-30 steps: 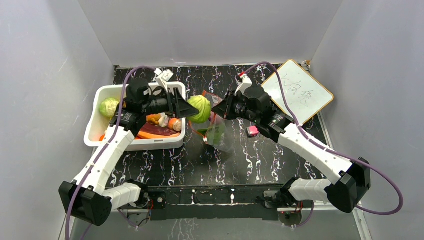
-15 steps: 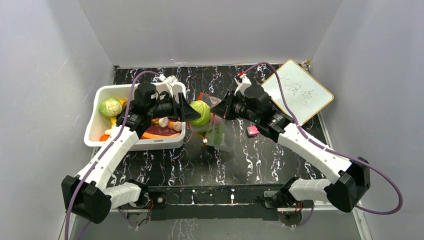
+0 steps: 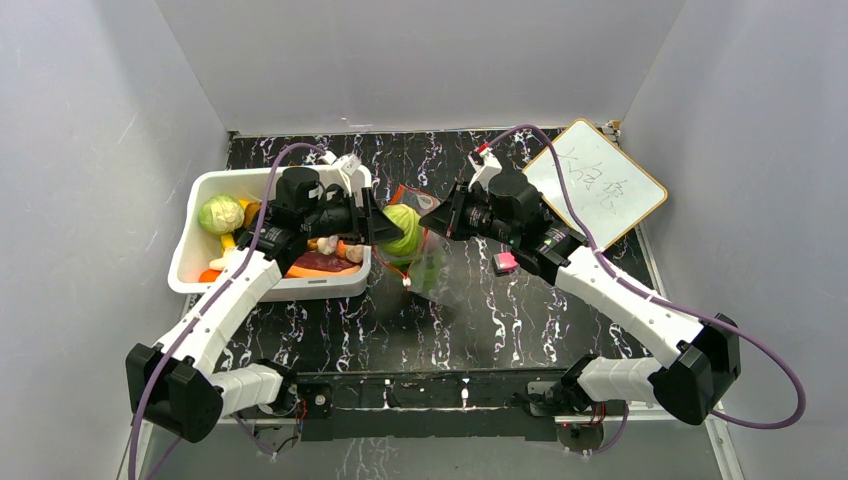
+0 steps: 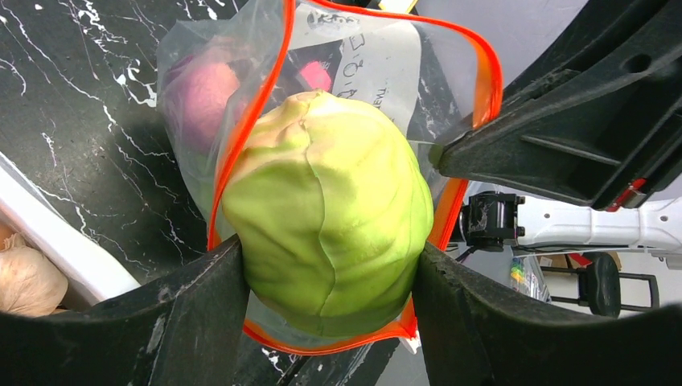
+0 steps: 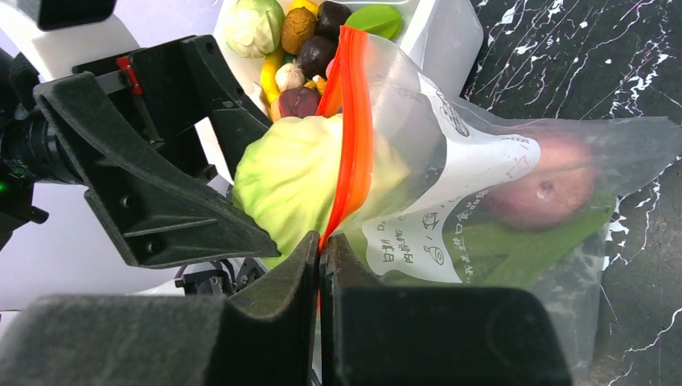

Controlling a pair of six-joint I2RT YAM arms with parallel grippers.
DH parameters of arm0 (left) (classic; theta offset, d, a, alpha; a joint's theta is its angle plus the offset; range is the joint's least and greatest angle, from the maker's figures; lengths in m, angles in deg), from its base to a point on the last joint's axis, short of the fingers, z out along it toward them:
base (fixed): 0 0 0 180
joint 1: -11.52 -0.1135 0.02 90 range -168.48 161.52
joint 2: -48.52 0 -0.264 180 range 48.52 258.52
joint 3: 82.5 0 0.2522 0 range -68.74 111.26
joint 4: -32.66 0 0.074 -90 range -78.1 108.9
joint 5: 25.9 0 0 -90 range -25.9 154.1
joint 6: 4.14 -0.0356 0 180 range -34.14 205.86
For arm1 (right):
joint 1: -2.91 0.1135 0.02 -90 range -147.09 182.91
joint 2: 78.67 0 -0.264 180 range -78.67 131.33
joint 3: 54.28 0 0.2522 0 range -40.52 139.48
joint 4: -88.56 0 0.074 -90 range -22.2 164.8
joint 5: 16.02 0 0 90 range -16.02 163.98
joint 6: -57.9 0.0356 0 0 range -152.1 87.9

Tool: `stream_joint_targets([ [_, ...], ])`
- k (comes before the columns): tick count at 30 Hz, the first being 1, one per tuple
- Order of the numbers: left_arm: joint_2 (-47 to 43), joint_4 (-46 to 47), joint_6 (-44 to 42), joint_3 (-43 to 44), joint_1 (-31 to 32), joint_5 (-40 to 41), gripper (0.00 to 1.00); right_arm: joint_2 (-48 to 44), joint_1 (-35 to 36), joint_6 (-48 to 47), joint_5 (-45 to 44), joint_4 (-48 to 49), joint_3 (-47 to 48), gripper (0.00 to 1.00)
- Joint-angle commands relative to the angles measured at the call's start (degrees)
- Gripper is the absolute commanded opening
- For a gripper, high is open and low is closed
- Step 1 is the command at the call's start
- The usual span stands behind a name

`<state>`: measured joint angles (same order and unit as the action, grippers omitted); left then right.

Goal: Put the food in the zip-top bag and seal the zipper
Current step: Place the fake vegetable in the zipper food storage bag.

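My left gripper (image 4: 330, 277) is shut on a green cabbage (image 4: 330, 217), which sits halfway through the mouth of the clear zip-top bag (image 4: 378, 72). The orange zipper (image 4: 257, 112) rings the cabbage. My right gripper (image 5: 322, 257) is shut on one edge of the zipper (image 5: 354, 129) and holds the bag's mouth up. Inside the bag (image 5: 515, 209) lie a reddish round fruit (image 5: 543, 189) and a green leaf (image 5: 515, 253). In the top view the cabbage (image 3: 403, 228) and bag (image 3: 428, 262) hang between the left gripper (image 3: 385, 228) and the right gripper (image 3: 432, 222).
A white bin (image 3: 200, 192) at the left holds more food: a second cabbage (image 3: 219, 214), garlic bulbs, a carrot and an eggplant. A small pink block (image 3: 506, 262) lies right of the bag. A whiteboard (image 3: 597, 180) rests at the back right.
My left gripper has lowered the cabbage into the bag's mouth. The right gripper has held its place with the bag.
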<state>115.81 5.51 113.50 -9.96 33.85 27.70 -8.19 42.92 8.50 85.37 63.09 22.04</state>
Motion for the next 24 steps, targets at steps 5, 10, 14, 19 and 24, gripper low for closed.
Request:
stream_joint_targets([
  [5, 0.77, -1.73, -1.06, 1.88, 0.70, 0.03, 0.70, -2.09, 0.11, 0.23, -0.29, 6.33, 0.06, 0.00],
  [10, 0.17, -3.20, -2.46, 2.78, 0.80, 0.59, 0.80, -2.65, 0.15, 0.22, -0.32, 7.48, -0.98, 0.00],
  [14, -0.96, -1.67, -2.32, 2.50, 0.79, -0.60, 0.87, -2.79, 0.15, 0.26, 0.29, 7.89, -1.25, 0.00],
  [19, -0.71, -3.99, -3.31, 4.19, 0.81, -0.53, 0.90, -2.69, 0.16, -0.36, 0.46, 7.92, -1.06, 0.00],
  [24, -0.87, -6.99, -5.72, 5.49, 0.74, 2.07, 0.90, -2.30, 0.16, -0.94, 0.59, 7.75, -0.45, 0.00],
])
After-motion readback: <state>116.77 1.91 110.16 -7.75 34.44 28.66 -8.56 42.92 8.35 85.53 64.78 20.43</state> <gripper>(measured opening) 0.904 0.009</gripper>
